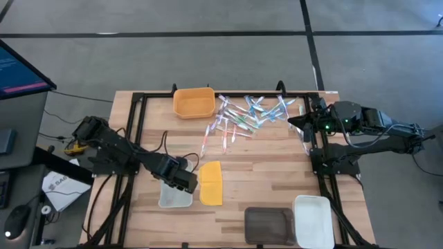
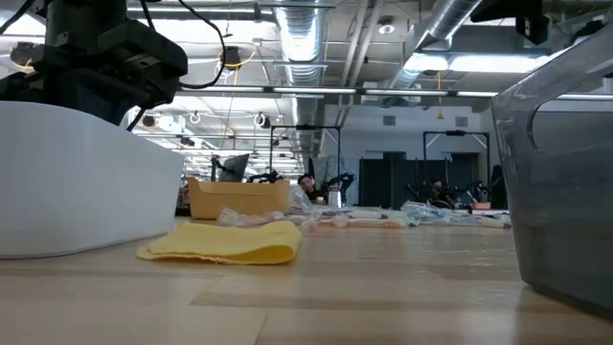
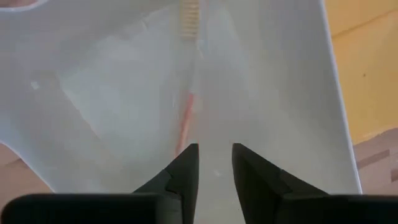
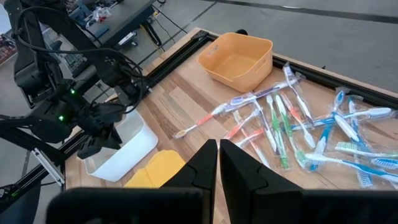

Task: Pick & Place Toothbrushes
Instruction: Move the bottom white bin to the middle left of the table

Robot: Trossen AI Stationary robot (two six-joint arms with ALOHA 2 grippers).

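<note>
left jaws (image 3: 214, 163) spread a little over the white bin (image 1: 174, 196) at the worktop's (image 1: 277, 166) near-left, an orange brush (image 3: 185, 121) lying loose in it. right jaws (image 4: 218, 155) pressed together, empty, at the right edge. brush pile (image 1: 249, 114) at the far edge beside the orange bin (image 1: 194, 102).

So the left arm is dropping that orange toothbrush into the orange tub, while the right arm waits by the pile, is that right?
Not quite. The left gripper hangs over the white tray, not the orange tub; the left wrist view shows the orange toothbrush lying in it. The right gripper does wait by the toothbrush pile.
</note>
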